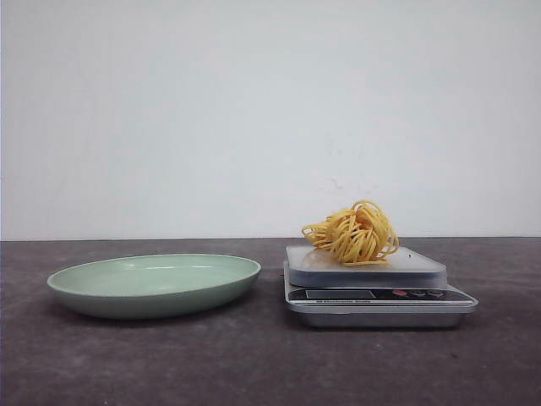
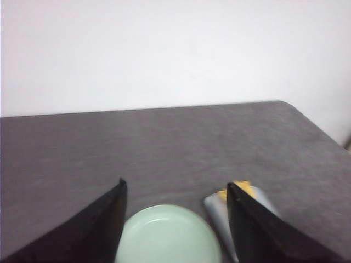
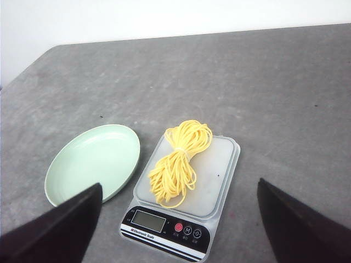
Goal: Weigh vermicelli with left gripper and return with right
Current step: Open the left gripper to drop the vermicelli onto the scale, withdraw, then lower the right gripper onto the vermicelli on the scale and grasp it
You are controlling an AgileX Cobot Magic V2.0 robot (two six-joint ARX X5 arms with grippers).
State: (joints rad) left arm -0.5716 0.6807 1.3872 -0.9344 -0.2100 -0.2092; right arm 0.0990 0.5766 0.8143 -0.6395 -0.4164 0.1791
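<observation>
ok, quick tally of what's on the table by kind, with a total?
Plates: 1, the green plate, nothing on it
Scales: 1, the digital scale
Vermicelli bundles: 1, the yellow vermicelli lying on the scale's platform
Total: 3

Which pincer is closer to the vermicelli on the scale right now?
Probably the right pincer: its view frames the vermicelli on the scale large. The left pincer sits back over the green plate, vermicelli barely visible.
</observation>
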